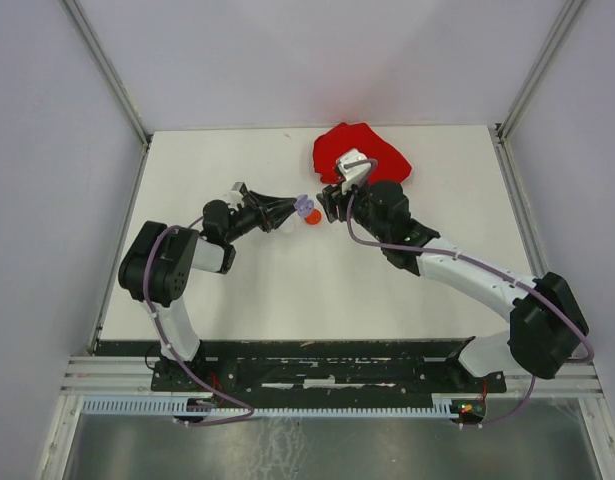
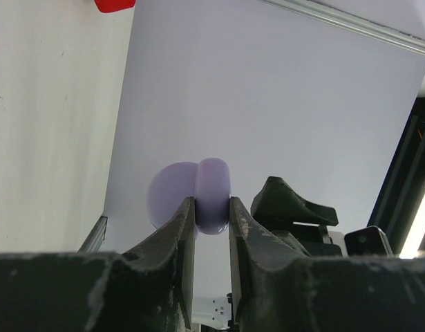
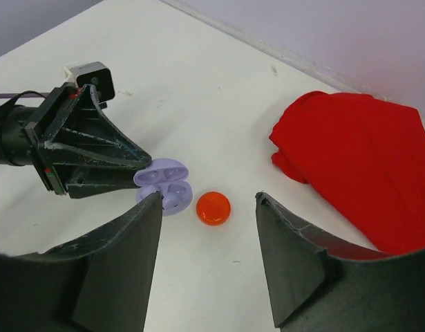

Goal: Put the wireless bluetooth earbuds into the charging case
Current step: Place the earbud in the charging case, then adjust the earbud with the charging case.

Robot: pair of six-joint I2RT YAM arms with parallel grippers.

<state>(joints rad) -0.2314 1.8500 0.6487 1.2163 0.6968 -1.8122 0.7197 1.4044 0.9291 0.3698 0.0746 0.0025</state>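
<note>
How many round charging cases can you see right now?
2. A lilac round plastic case, hinged open, is clamped in the left gripper; a red-orange round plastic case lies on the white table beside it. The crumpled red cloth could hide more.

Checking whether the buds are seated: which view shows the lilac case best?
Right wrist: the open lilac case faces the camera, insides visible. The top view shows only a small lilac speck; the left wrist sees just its edges.

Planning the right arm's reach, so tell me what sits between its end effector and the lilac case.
Nothing visible does. The open right end effector hangs right by the lilac case, which the left end effector clamps from the other side. A red round piece lies close beside the case.
</note>
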